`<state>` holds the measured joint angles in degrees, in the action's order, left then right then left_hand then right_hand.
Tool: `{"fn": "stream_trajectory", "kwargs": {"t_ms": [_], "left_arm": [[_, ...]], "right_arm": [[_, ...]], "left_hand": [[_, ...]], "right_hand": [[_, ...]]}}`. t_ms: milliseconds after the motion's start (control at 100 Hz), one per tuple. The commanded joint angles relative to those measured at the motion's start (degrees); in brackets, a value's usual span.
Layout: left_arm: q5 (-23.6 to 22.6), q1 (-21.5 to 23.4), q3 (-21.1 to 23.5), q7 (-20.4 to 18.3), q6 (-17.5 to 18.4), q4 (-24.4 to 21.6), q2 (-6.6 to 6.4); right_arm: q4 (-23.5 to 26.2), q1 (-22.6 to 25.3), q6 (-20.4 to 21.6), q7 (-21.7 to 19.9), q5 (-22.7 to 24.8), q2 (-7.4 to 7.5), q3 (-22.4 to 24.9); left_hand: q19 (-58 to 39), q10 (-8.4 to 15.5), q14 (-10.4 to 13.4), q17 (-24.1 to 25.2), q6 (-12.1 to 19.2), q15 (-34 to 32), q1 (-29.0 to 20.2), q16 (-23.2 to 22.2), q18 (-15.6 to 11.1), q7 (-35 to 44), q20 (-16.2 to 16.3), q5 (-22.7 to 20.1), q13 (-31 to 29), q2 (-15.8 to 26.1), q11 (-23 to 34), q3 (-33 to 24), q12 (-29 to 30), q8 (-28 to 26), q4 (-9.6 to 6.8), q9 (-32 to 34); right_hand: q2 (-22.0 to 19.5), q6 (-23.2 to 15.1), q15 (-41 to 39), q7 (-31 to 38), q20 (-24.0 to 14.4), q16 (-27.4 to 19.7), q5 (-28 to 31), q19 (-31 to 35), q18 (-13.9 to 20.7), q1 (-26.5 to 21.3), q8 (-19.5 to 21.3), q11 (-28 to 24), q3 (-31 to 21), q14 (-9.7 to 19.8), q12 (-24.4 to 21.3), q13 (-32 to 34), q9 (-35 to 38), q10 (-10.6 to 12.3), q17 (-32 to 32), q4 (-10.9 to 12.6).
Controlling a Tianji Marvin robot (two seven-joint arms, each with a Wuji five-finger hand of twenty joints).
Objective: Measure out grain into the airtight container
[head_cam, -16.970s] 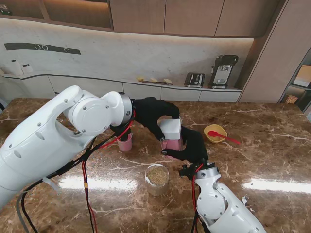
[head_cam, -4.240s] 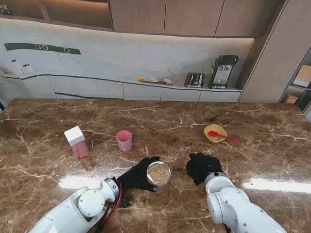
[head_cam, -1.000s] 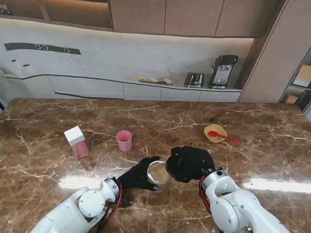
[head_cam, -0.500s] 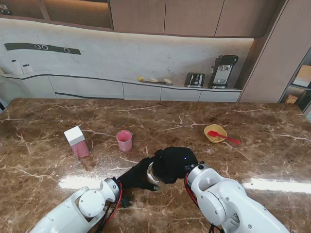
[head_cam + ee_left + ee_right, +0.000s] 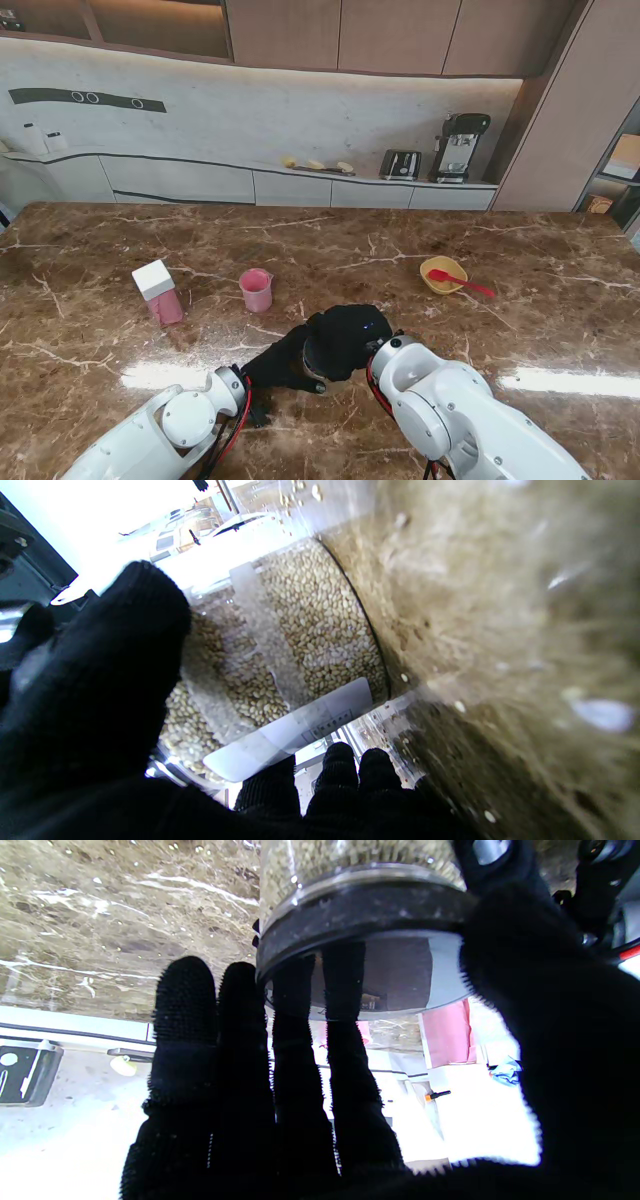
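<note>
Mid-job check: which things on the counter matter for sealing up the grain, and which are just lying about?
In play:
- grain jar, held by left hand
- black lid, under right hand

Lying about:
- pink cup
- pink box with white cap
- yellow bowl with red spoon

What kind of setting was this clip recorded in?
Most likely a kitchen, perhaps a showroom one: a brown marble counter, a toaster and a coffee machine on the back ledge, and wooden cabinets overhead.
</note>
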<state>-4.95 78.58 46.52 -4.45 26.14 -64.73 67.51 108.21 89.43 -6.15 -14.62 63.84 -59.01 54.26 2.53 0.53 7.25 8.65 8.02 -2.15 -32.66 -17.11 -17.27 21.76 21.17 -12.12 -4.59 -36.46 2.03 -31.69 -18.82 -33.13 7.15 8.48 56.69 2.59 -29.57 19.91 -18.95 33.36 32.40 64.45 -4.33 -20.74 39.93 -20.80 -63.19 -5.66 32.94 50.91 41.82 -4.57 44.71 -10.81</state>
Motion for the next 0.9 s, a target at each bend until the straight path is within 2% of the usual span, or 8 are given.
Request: {"fn": "stream_trajectory", "kwargs": {"t_ms": [0, 220, 620, 890], "left_arm": [[-0.5, 1.8, -0.9, -0.7, -1.4, 4.1, -0.40], [-0.4, 1.8, -0.9, -0.7, -1.3, 4.2, -0.40], [-0.4, 1.7, -1.0, -0.5, -1.2, 4.4, -0.31], [-0.4, 1.8, -0.9, -0.5, -1.3, 4.3, -0.33]], "right_arm": [[-0.5, 0.7, -0.1, -0.8, -0.1, -0.02, -0.3], [-0.9, 1.5, 0.4, 1.9, 0.0, -0.23, -0.3], [-2.1, 0.5, -0.8, 0.7, 0.3, -0.05, -1.6], [-1.2, 2.1, -0.2, 0.6, 1.1, 0.03, -0.4]], "left_hand": [[-6.8, 0.2, -10.3, -5.1, 3.6, 0.4, -1.1, -0.6, 23.8, 2.8, 0.8, -0.4, 2.5, 7.2, -0.4, -0.6, -0.9, -0.2, -3.99, -1.7], [-6.8, 0.2, -10.3, -5.1, 3.7, 0.4, -1.1, -0.7, 23.8, 2.9, 0.9, -0.5, 2.5, 7.2, -0.3, -0.7, -1.0, -0.2, -4.01, -1.7], [-6.8, 0.2, -10.3, -5.1, 3.7, 0.4, -1.0, -0.8, 23.8, 2.9, 1.0, -0.5, 2.6, 7.2, -0.3, -0.9, -1.1, -0.2, -3.97, -1.7], [-6.7, 0.2, -10.3, -5.1, 3.6, 0.4, -1.1, -0.8, 23.7, 2.9, 0.9, -0.5, 2.6, 7.2, -0.4, -1.0, -1.1, -0.2, -3.96, -1.7]], "right_hand": [[-9.7, -2.5, -1.5, 4.7, 0.7, 1.1, 2.0, 0.1, 1.9, -7.6, 2.5, -5.1, -10.2, 3.6, 2.7, 1.9, 2.5, 5.8, -0.5, 6.9], [-9.5, -2.5, -1.5, 4.8, 0.6, 1.0, 2.2, 0.0, 2.0, -7.7, 2.6, -5.3, -10.5, 3.8, 2.7, 2.0, 2.6, 6.0, -0.5, 6.9], [-10.1, -2.5, -1.2, 4.5, 0.6, 0.7, 1.6, -0.4, 2.0, -7.6, 2.5, -5.0, -10.0, 3.8, 2.4, 1.4, 2.0, 6.0, -0.9, 6.8], [-10.0, -2.6, -0.8, 4.3, 0.6, 0.4, 1.4, -0.8, 1.8, -7.2, 2.4, -4.8, -9.4, 3.7, 2.1, 1.1, 1.7, 6.0, -1.3, 6.7]]}}
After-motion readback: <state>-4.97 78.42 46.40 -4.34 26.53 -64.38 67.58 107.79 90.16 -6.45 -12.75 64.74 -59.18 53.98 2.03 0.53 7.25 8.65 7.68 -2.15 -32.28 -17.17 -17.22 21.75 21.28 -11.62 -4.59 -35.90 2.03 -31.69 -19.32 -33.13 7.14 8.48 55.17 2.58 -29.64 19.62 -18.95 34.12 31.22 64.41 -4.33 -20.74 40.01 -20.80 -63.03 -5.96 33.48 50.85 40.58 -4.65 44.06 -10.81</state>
